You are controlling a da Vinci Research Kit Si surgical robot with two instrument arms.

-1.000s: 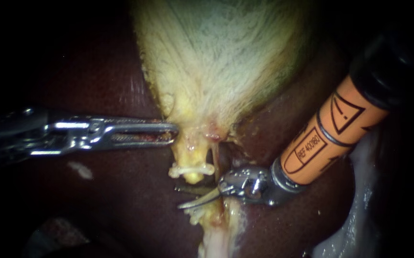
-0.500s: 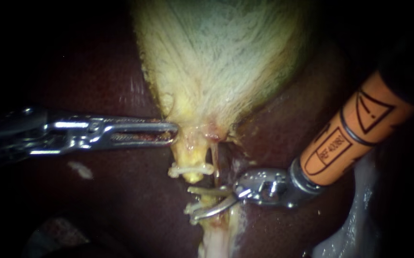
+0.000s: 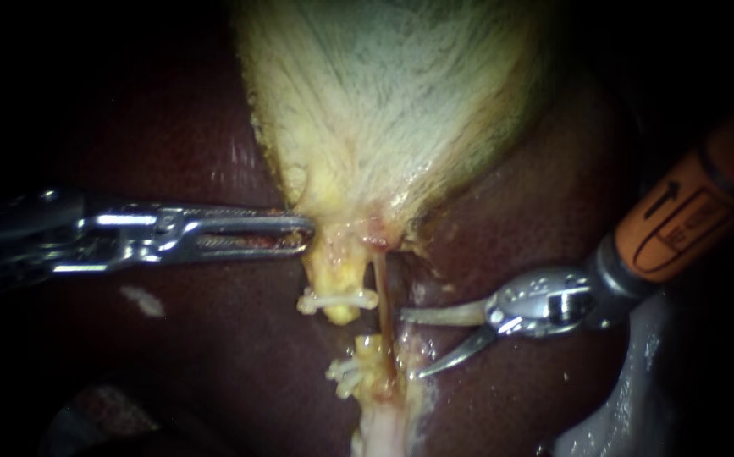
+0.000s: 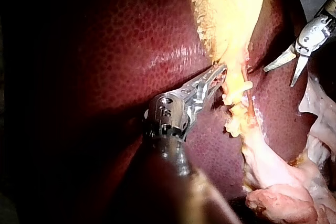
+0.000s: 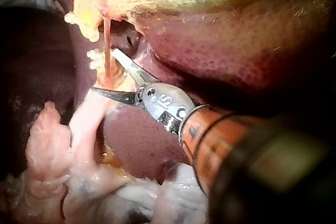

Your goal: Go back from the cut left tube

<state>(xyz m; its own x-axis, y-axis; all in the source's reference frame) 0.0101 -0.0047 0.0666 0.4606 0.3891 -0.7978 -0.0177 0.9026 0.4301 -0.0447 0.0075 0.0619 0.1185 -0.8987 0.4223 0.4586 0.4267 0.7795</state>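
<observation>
The pale gallbladder (image 3: 383, 101) narrows to a yellow neck. Below it the left tube is cut: an upper stump (image 3: 339, 311) carries a white clip (image 3: 339, 299), and a lower stump (image 3: 365, 366) carries white clips (image 3: 343, 372). A thin reddish tube (image 3: 381, 305) runs whole beside them. My left instrument (image 3: 303, 233) is shut on the gallbladder's neck, as also shows in the left wrist view (image 4: 220, 74). My right instrument (image 3: 411, 344) has curved blades standing open, just right of the tubes and holding nothing (image 5: 103, 70).
Dark red liver (image 3: 214, 355) surrounds the site. Pale loose tissue (image 3: 612, 415) lies at the lower right, under the right instrument's orange shaft (image 3: 680, 224). In the left wrist view the right instrument's open blades (image 4: 279, 77) sit apart from the tubes.
My right instrument has drawn back to the right, away from the cut between the stumps, and its blades have spread wider. The left instrument has not moved.
</observation>
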